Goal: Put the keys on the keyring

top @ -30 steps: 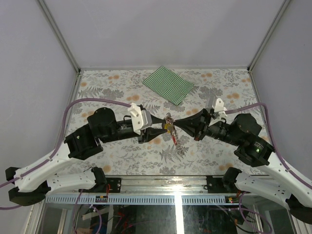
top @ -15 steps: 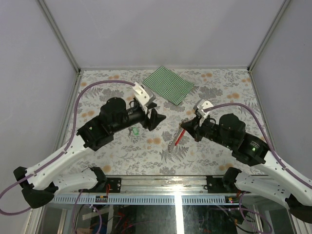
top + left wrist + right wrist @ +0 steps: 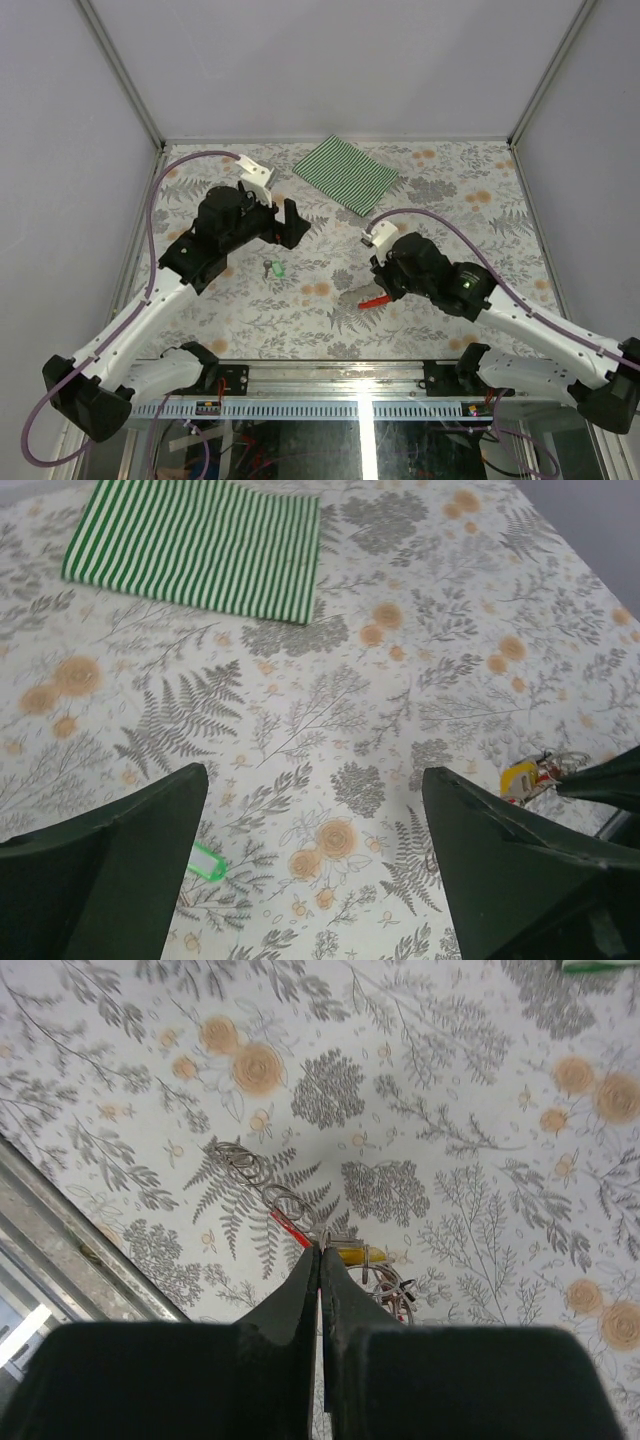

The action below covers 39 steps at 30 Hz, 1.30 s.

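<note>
Left fingers [image 3: 110, 870]: spread wide, nothing between them, held above the surface [image 3: 450, 190] at its left-centre.

Green key [image 3: 276, 269]: lies flat on the surface, right beside another key, just on the near side of the left fingers. The left wrist view shows only the corner of its green head, by the inner edge of one finger. It is not touching either finger.

Right fingers [image 3: 319, 1252]: pressed tight together, tips well above the surface in the near-centre. The red strap of the keyring [image 3: 288, 1226] runs into the tips, so the grip is on the strap.

Keyring: a silver chain hangs from the red strap above the surface, away from the tips. A yellow key [image 3: 357, 1254] lies right at the tips, beside the strap, with a silver ring just behind it. I cannot tell whether the yellow key is threaded on the ring. The left wrist view shows the same yellow head at its right edge, against the dark tip of the other arm.

Green key and keyring: well apart.

Green striped cloth [image 3: 346, 173]: flat at the far side of the surface, with nothing on it.
</note>
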Each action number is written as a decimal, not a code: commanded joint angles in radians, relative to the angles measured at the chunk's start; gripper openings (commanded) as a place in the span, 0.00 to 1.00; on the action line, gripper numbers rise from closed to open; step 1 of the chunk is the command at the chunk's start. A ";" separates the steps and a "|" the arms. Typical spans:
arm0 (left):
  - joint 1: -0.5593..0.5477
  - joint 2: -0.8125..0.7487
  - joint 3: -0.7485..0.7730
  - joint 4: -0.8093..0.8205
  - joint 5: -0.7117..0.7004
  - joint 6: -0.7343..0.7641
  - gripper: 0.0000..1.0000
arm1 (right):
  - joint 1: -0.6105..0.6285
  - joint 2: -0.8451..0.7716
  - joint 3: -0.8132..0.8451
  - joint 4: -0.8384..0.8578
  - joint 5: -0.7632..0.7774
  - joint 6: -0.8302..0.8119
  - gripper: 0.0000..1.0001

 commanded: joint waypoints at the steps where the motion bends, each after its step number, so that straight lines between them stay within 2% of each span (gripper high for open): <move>1: 0.077 -0.007 -0.033 0.062 0.047 -0.069 0.94 | 0.001 0.060 -0.004 0.001 0.034 0.039 0.00; 6: 0.110 -0.014 -0.053 0.055 0.053 -0.074 0.99 | 0.000 0.149 -0.015 0.027 0.016 0.046 0.00; 13: 0.123 -0.018 -0.072 0.037 0.042 -0.078 1.00 | -0.058 0.271 -0.015 0.128 -0.007 0.035 0.00; 18: 0.131 -0.007 -0.075 0.018 0.027 -0.086 1.00 | -0.141 0.360 -0.006 0.243 -0.082 0.034 0.03; 24: 0.144 0.004 -0.088 0.005 0.001 -0.096 1.00 | -0.184 0.468 0.013 0.343 -0.144 0.042 0.10; 28: 0.159 0.014 -0.100 0.001 -0.024 -0.115 1.00 | -0.192 0.495 0.020 0.372 -0.168 0.056 0.23; 32: 0.184 0.019 -0.108 -0.004 -0.043 -0.143 1.00 | -0.211 0.441 -0.007 0.414 -0.168 0.082 0.36; 34: 0.195 0.021 -0.109 -0.006 -0.054 -0.155 1.00 | -0.227 0.393 -0.026 0.434 -0.176 0.096 0.52; 39: 0.203 0.039 -0.082 -0.054 -0.130 -0.196 1.00 | -0.236 0.230 -0.065 0.456 -0.117 0.175 0.72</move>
